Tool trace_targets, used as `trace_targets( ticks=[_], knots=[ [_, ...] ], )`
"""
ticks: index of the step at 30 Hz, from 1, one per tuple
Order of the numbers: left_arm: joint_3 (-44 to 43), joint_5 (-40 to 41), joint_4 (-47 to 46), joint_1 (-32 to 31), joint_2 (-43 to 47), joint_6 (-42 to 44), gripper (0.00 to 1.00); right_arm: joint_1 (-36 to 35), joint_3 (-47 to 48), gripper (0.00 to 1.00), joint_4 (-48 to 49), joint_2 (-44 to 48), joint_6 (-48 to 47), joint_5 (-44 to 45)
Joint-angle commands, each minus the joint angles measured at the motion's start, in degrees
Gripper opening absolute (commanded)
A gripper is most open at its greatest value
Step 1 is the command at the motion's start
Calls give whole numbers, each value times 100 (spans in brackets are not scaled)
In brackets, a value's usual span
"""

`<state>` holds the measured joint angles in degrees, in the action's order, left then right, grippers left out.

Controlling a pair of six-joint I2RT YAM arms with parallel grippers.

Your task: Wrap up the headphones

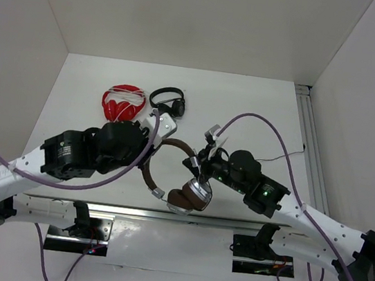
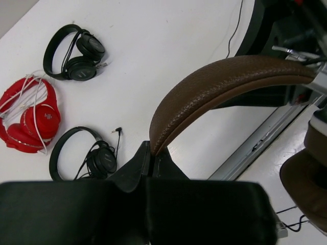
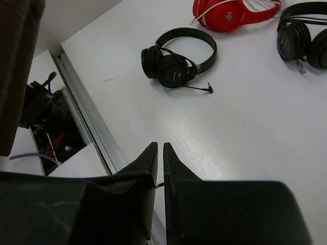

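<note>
One white table (image 1: 249,100) carries two arms. The left arm (image 1: 23,166) reaches in from 7 o'clock and the right arm (image 1: 322,226) from 5 o'clock. They meet over the middle of the table, where the headphones (image 1: 173,144) are.

The left gripper (image 2: 153,152) is closed on the middle of the brown headband, which arches away toward 2 o'clock in its wrist view. One brown earcup (image 1: 190,193) hangs at the pair's 5 o'clock in the top view.

The right gripper (image 3: 160,153) has its fingers drawn almost together, leaving only a slit. I cannot tell whether anything is pinched there.

One red pair (image 1: 123,102) lies at 11 o'clock of the headphones. Two black pairs lie on the table, one (image 2: 74,53) at 1 o'clock of the red pair and one (image 2: 87,153) at 4 o'clock of it in the left wrist view.

One thin cable (image 1: 285,153) trails toward 3 o'clock.
</note>
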<state>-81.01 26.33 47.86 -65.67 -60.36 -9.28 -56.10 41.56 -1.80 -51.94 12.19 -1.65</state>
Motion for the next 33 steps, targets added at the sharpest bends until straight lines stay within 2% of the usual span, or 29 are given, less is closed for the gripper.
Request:
trace_targets(
  ticks=[1, 8, 10, 12, 15, 19, 21, 23, 26, 29, 31, 32, 33],
  knots=[
    [-292, -31, -734, -16, 209, -610, 0, -7, -454, 17, 1277, -210, -23, -502],
    [-292, 968, -734, -16, 630, -1392, 0, 212, -1289, 28, 3131, -1211, 293, -819],
    [-388, 1181, -647, -16, 710, -1603, 0, 432, -1684, 36, 4140, -1344, 600, -915],
    [-651, 1515, -287, -16, 710, -1874, 0, 625, -2212, 38, 5070, -1590, 890, -1179],
    [-907, 2154, 230, -16, 639, -2235, 0, 679, -2415, 38, 5348, -1923, 944, -1232],
    [-1398, 2903, 1030, -16, 534, -3392, 0, 679, -2582, 38, 5645, -2258, 1004, -1293],
    [-1400, 3045, 1121, -16, 534, -3650, 0, 679, -2758, 25, 5874, -2442, 1075, -1346],
    [-1347, 3176, 1173, -16, 534, -3879, 0, 618, -2837, 16, 6156, -2548, 1146, -1399],
    [-1347, 3466, 1321, 71, 482, -4186, 0, 399, -2986, 16, 6271, -2706, 1207, -1198],
    [-1294, 3555, 1261, 256, 297, -4065, 0, 73, -3136, 16, 6271, -2873, 1260, -610],
    [-1294, 3407, 1034, 650, 148, -3828, 0, -137, -3137, 4, 6070, -2927, 1374, 81],
    [-1294, 3292, 954, 835, -36, -3618, 0, -382, -3023, 0, 5573, -2979, 1374, 356],
    [-1242, 3152, 832, 1306, -142, -3486, 0, -506, -2735, 0, 5229, -2980, 1453, 602]
  ],
)
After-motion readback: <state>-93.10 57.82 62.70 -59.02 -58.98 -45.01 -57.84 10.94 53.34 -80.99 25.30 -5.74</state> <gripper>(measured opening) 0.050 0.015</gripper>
